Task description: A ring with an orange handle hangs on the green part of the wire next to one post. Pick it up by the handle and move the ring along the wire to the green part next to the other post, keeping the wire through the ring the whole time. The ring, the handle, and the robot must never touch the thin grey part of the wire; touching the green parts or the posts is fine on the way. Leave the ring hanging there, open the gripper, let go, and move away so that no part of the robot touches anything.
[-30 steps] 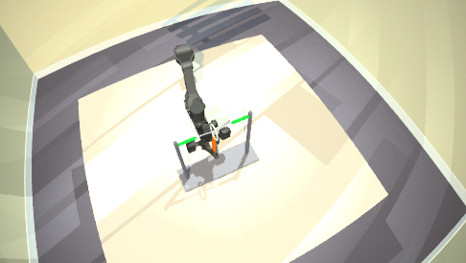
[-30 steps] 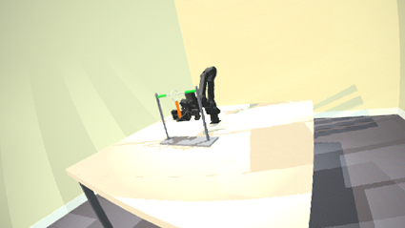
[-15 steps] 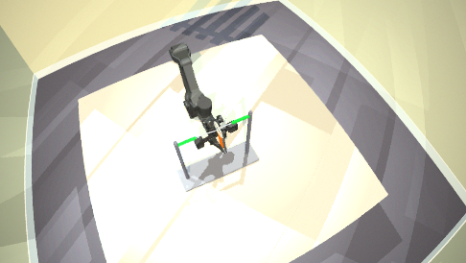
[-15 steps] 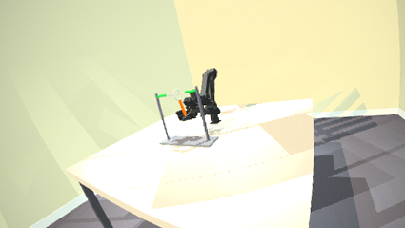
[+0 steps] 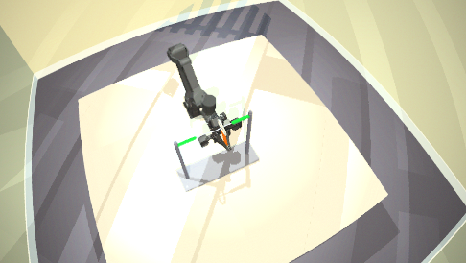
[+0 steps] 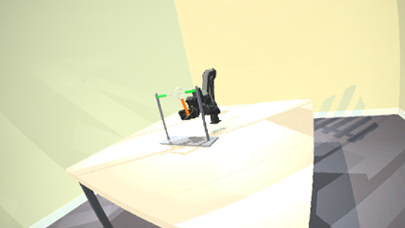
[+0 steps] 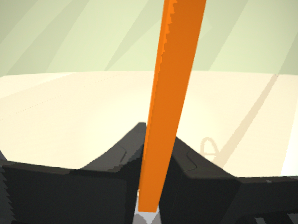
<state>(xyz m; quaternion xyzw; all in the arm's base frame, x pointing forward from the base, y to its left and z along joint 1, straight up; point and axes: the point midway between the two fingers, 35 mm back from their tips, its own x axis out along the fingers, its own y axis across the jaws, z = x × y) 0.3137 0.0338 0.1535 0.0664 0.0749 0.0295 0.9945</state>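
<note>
And here's the ring (image 5: pixel 221 123) (image 6: pixel 178 88), a thin, pale, whitish loop out over the grey part of the wire (image 5: pixel 209 131) (image 6: pixel 170 95), between the left green part (image 5: pixel 187 141) (image 6: pixel 162 96) and the right green part (image 5: pixel 241 119) (image 6: pixel 190 91)! The wire runs across the loop; whether ring and grey touch, I can't tell from here.

Below it slants the handle (image 5: pixel 224 139) (image 6: pixel 185 107) (image 7: pixel 170 110), vivid orange, a straight, slim bar with flat sides. Close up, one narrow face glows brighter, the broad one looks deeper orange, and the lower end is cut square. Its foot leans toward the right post (image 5: pixel 248 134) (image 6: pixel 203 114).

The black tool (image 5: pixel 229 148) (image 6: pixel 188 116) (image 7: pixel 148 129) has that bar pinched between its fingers, up above the table (image 5: pixel 307 158) (image 6: pixel 260 155) (image 7: pixel 60 110)!
</note>
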